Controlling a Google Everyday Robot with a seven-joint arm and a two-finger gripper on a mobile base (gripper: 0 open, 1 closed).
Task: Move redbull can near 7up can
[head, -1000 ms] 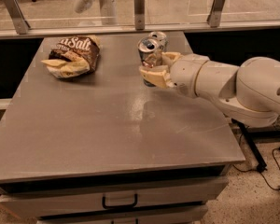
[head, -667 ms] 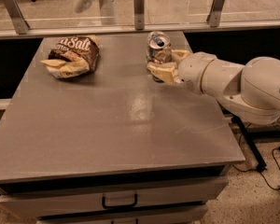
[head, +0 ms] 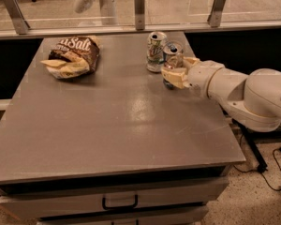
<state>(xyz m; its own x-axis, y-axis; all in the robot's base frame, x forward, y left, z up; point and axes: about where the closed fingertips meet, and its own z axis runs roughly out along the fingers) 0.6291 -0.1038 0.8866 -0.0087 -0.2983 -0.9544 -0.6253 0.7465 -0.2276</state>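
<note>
The 7up can (head: 155, 51), white and silvery with green marks, stands upright near the far edge of the grey table (head: 107, 125). The redbull can (head: 172, 56), slim and silver with a blue base, stands upright just right of it and a little nearer, close beside it. My gripper (head: 177, 73) comes in from the right on a white arm (head: 243, 90). Its cream fingers (head: 174, 77) wrap the lower part of the redbull can, hiding much of its body. The can's base is at the table surface.
A brown chip bag (head: 75, 55) lies at the far left of the table. A glass barrier with metal posts (head: 139, 6) runs behind the table. A drawer with a handle (head: 119, 201) sits below the front edge. Cables (head: 271, 172) lie on the floor at right.
My gripper has carried the redbull can to the right and slightly nearer. The 7up can, hidden behind it before, now shows just left of it.
</note>
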